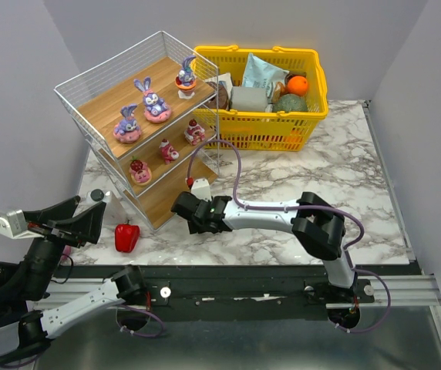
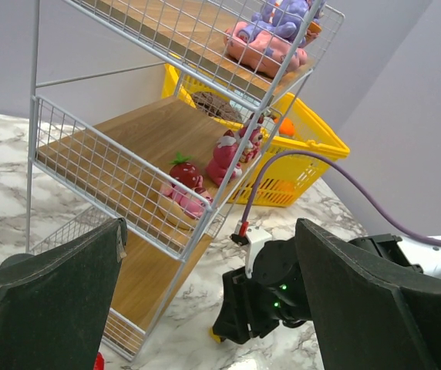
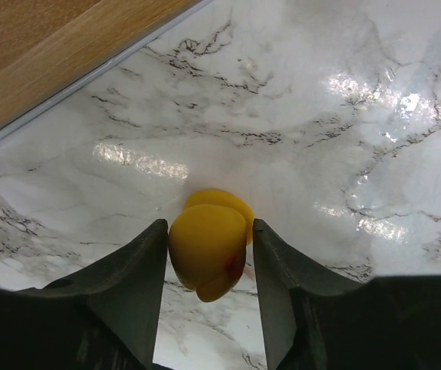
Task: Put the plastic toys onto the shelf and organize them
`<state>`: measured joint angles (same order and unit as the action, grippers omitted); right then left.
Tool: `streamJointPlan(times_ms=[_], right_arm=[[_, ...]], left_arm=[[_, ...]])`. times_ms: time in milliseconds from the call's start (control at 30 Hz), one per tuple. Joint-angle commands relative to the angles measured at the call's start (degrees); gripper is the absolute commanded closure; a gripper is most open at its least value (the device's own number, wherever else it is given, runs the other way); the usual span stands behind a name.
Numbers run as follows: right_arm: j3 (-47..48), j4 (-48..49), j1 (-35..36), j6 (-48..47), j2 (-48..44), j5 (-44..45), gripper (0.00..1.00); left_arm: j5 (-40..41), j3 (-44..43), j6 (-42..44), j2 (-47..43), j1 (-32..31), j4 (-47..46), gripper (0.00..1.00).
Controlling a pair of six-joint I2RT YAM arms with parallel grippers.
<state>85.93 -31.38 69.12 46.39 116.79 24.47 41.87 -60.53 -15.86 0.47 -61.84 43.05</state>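
The shelf (image 1: 105, 105) stands at the back left. Three purple bunnies (image 1: 153, 102) sit on its top board and three small pink-red figures (image 1: 168, 150) on the middle board. A yellow toy (image 3: 205, 243) with a red spot rests on the marble just in front of the bottom board. My right gripper (image 3: 209, 254) straddles it, jaws open, with a thin gap on its right side. The same right gripper (image 2: 236, 324) and a bit of the yellow toy (image 2: 217, 334) show in the left wrist view. My left gripper (image 1: 85, 220) hovers wide open, left of the shelf, holding nothing.
A red bell pepper (image 1: 127, 237) lies near the front edge by the left gripper. A white bottle (image 1: 97, 196) stands beside the shelf's left foot. A yellow basket (image 1: 313, 85) full of groceries sits at the back, touching the shelf's right side.
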Motion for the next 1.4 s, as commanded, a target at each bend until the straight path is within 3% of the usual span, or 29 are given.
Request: streamJointPlan(times_ms=[0, 200, 367, 467, 633, 900, 1367], right_arm=[[-1.6, 2.1, 0.3, -0.4, -1.3, -0.1, 0.41], [-5.3, 8.5, 1.5, -3.6, -4.0, 3.0, 0.27], [-10.6, 17.3, 2.0, -8.6, -6.5, 4.8, 0.22], [-16.0, 24.7, 2.2, -12.4, -7.8, 5.0, 0.20], [-27.1, 45.2, 2.4, -18.5, -11.3, 2.7, 0.14], [-36.0, 67.7, 2.4, -29.2, -11.3, -0.9, 0.12], [-47.9, 94.0, 2.4, -37.7, -8.7, 0.8, 0.12]], left_arm=[[1.7, -1.2, -0.7, -6.4, -0.6, 1.4, 0.01], [1.7, -1.3, -0.6, -6.4, -0.6, 1.4, 0.01], [1.6, -1.3, -0.8, -6.5, -0.6, 1.5, 0.01], [1.6, -1.3, -1.0, -6.5, -0.6, 1.5, 0.01], [1.4, -1.0, -1.1, -6.4, -0.6, 1.0, 0.01], [1.4, 0.2, -0.4, -5.3, -0.7, -0.3, 0.01], [-1.1, -0.6, -1.1, -4.2, -0.7, -2.7, 0.01]])
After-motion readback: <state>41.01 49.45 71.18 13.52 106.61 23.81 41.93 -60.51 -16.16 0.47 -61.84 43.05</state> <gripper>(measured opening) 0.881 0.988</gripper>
